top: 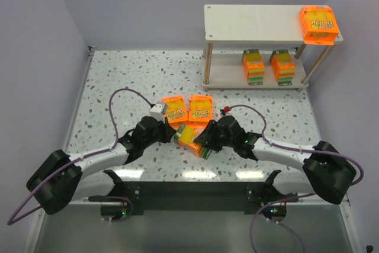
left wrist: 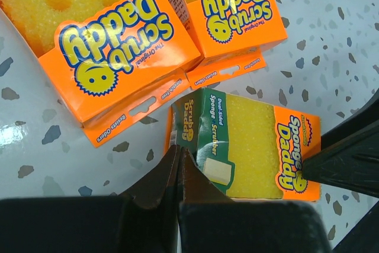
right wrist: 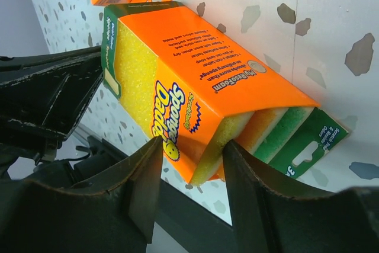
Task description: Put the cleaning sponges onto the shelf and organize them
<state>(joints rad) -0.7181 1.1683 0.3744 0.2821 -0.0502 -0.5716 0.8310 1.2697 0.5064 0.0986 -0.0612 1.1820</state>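
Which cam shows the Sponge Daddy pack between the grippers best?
Right wrist: pack largest, sponge layers visible, right gripper straddling its end. Left wrist shows its yellow face and green end. Top external: small, partly hidden by the arms.

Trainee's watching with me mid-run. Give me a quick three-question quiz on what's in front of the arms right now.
1. How many packs sit on the shelf?
2. True or false: the left gripper is open.
3. The right gripper has its jaws either side of: A) a pack lying on the table; B) a shelf leg; C) nothing.
Key: 1. Three: one on the top board, two on the lower. 2. False, it is shut. 3. A.
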